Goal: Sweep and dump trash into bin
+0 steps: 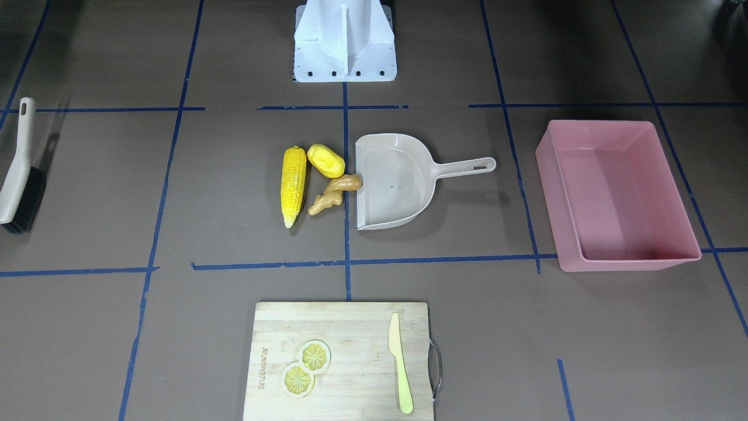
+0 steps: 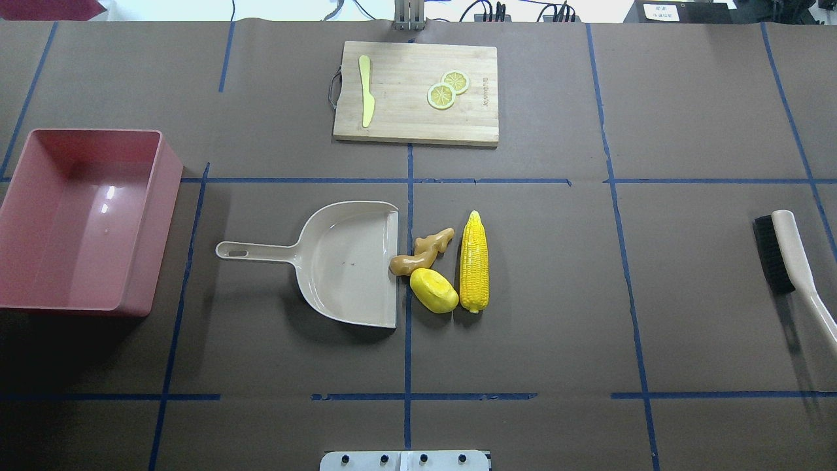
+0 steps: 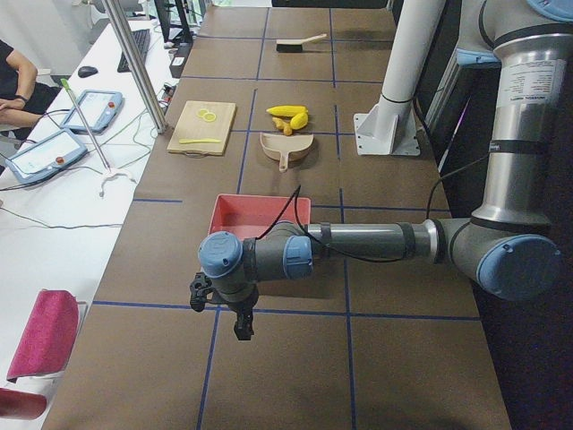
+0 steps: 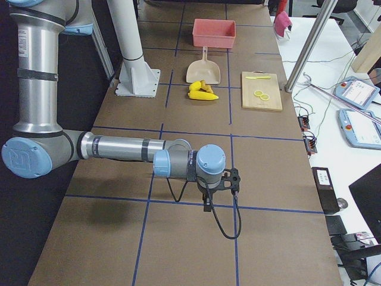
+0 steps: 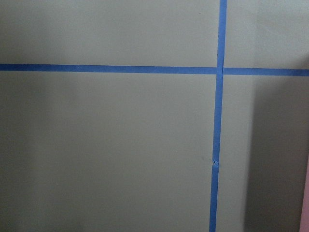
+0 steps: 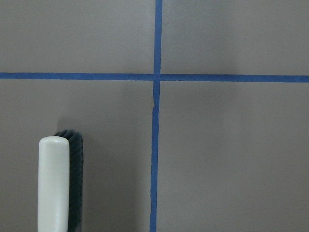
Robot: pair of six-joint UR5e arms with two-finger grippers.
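While neither the left gripper (image 3: pixel 242 330) nor the right gripper (image 4: pixel 206 206) is closed or holding anything, the corn (image 2: pixel 474 261), potato (image 2: pixel 433 290) and ginger (image 2: pixel 422 252) lie mid-frame overhead, just right of the dustpan (image 2: pixel 353 261) mouth; the brush (image 2: pixel 785 261) lies far right, on the right gripper's side.

The brush (image 2: pixel 794 261) runs off the right edge of the overhead view, so the end of its handle is lost. The right wrist camera shows only its tip, the rest being cut by the bottom edge. The cutting board (image 1: pixel 350 327) is clipped at the bottom of the front view, and the robot's base (image 1: pixel 345 41) at the top. From the left side view, the near arm covers the near wall of the bin (image 3: pixel 255 208). The left hand (image 3: pixel 220 311) and right hand (image 4: pixel 220 189) appear only from the side, with their fingers apart.
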